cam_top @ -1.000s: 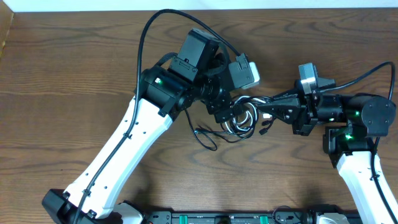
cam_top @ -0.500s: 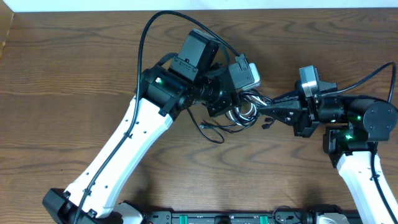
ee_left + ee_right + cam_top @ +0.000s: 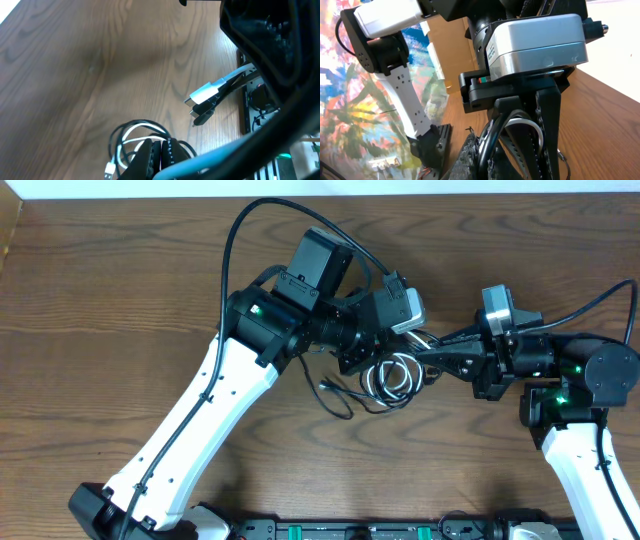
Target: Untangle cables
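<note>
The cables (image 3: 392,383) form a small tangle of black and white loops on the wooden table between my two arms. My left gripper (image 3: 378,352) stands over the tangle's upper left. In the left wrist view its jaws (image 3: 161,150) are pressed shut at the loops (image 3: 131,131), on a strand of the bundle. My right gripper (image 3: 428,356) reaches in from the right. In the right wrist view it (image 3: 485,150) is shut on a black cable (image 3: 495,132), with a white cable (image 3: 525,121) arching behind it.
A white plug (image 3: 204,93) and a black plug (image 3: 202,116) hang free above the table, and a white USB end (image 3: 111,170) lies by the loops. A black cable tail (image 3: 335,398) trails left. The two grippers are very close together.
My left gripper has gone from open to shut at the tangle. The loops have shifted slightly right and gathered under it. The right gripper has stayed shut and barely moved.
</note>
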You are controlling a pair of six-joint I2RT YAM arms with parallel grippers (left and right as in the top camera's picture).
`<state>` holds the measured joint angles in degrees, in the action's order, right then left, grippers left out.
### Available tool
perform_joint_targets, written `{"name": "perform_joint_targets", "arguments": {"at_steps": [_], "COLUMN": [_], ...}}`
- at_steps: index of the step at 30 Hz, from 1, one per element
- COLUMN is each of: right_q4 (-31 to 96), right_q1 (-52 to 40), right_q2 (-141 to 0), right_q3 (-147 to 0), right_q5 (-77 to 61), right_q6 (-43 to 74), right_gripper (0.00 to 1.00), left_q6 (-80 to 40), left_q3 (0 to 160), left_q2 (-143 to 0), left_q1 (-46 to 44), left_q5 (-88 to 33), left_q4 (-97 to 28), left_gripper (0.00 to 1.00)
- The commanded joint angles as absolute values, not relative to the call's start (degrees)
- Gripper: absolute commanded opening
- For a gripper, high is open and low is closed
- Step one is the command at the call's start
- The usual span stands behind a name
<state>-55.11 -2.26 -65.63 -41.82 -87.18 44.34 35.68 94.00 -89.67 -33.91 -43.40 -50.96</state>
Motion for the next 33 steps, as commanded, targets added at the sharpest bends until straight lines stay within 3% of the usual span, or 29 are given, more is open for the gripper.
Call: {"name": "perform_joint_targets", "arguments": {"at_steps": [1,10,11,12,14,15,23,29,33], "right_q4": [-55.33,-54.13,-53.17,-52.31,-51.29,-51.11,-50.96,-49.5,-39.79], "right_q1": [-2.35,-1.04,-0.82,-0.69,-0.67,-0.67,-0.62,-0.6,-0.16], "right_q2": [-65.04,-65.06,-65.06,-65.06,-65.14,-65.32,-65.69,-66.26,-68.05], "right_q3": [-42.22,-42.22,-42.22,-42.22,-42.22,-42.22,-42.22,-42.22,-42.22], "right_q5": [-88.07,-86.19,-85.65,-85.21,-84.97,-84.51,-84.38,-82.91,-76.03], "right_q6": [44.75,44.77,44.75,44.75,44.73,44.73,44.73,44.71,43.83], "right_gripper": [0.01,0.02,0.09,0.17,0.49,0.99,0.99,0.99,0.99], "left_q6": [35.51,21.45,19.9,19.4,17.32,16.08,2.94,-6.13,-6.55], "left_q3": [93.97,93.97,93.97,93.97,93.97,93.97,93.97,93.97,93.97], "left_q2": [-90.39,-90.37,-90.35,-90.32,-90.32,-90.32,-90.32,-90.32,-90.32], "left_q1": [-33.82,-33.65,-33.67,-33.67,-33.65,-33.67,-31.59,-25.89,-23.83], "left_q5": [-42.76,-37.36,-36.01,-35.48,-33.54,-31.79,-18.0,-18.46,-25.8], "left_q4": [-50.59,-46.57,-46.54,-46.57,-46.57,-46.57,-46.57,-46.5,-45.12], "left_gripper": [0.07,0.07,0.07,0.08,0.08,0.08,0.08,0.07,0.07]}}
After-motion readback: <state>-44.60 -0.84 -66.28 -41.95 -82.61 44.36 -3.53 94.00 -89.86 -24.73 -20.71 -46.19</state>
